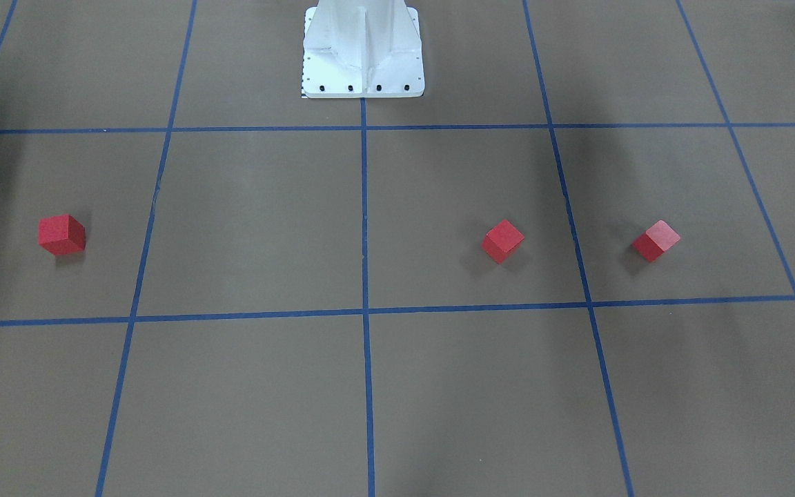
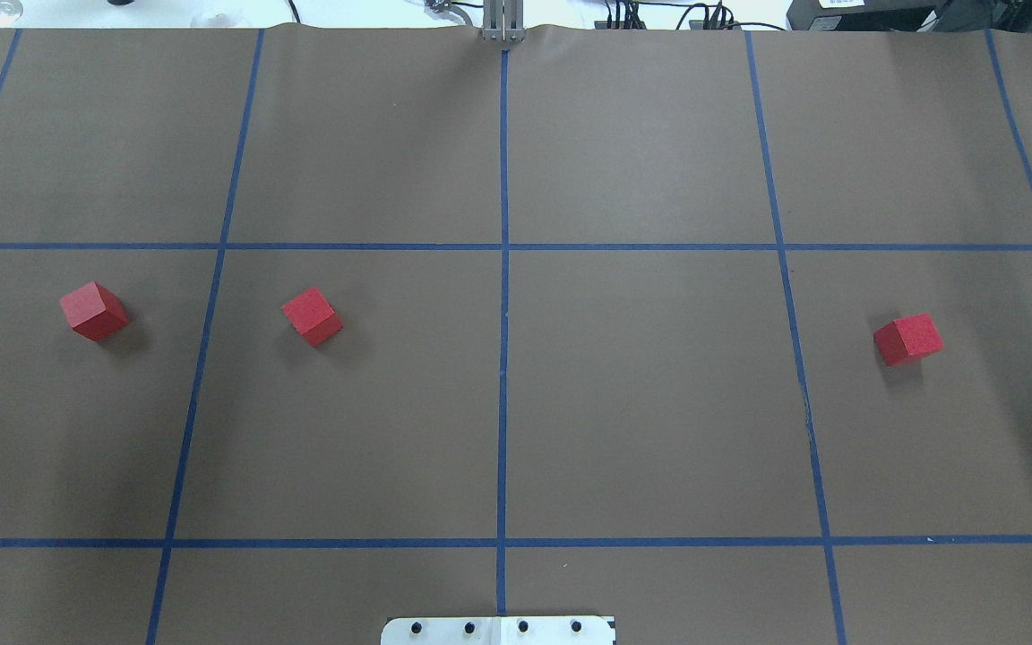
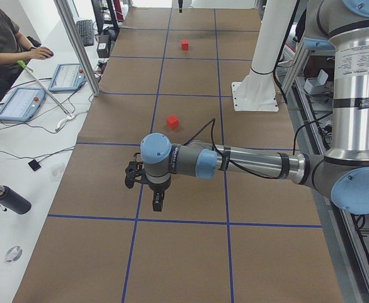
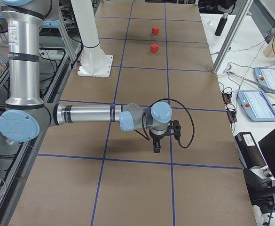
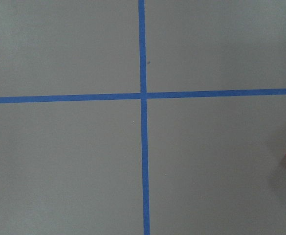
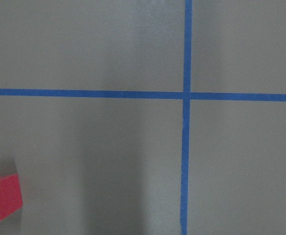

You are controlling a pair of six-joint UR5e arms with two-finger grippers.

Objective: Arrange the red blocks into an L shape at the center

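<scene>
Across the brown paper-covered surface [image 2: 641, 403], three small matte red cubes are spread well apart in the middle grid row: far-left cube [image 2: 93, 310], inner-left cube [image 2: 312, 315], right cube [image 2: 907, 339]. Whether the left pincer [image 3: 157, 206] and right pincer [image 4: 156, 150] are open or closed cannot be told.

In one row, none touching: outer left block [image 2: 93, 311] and inner left block [image 2: 312, 316] in neighbouring squares left of centre, right block [image 2: 907, 339] well apart. All small matte red cubes, flat on the table [image 2: 641, 421], askew to the grid [image 2: 503, 403].
</scene>
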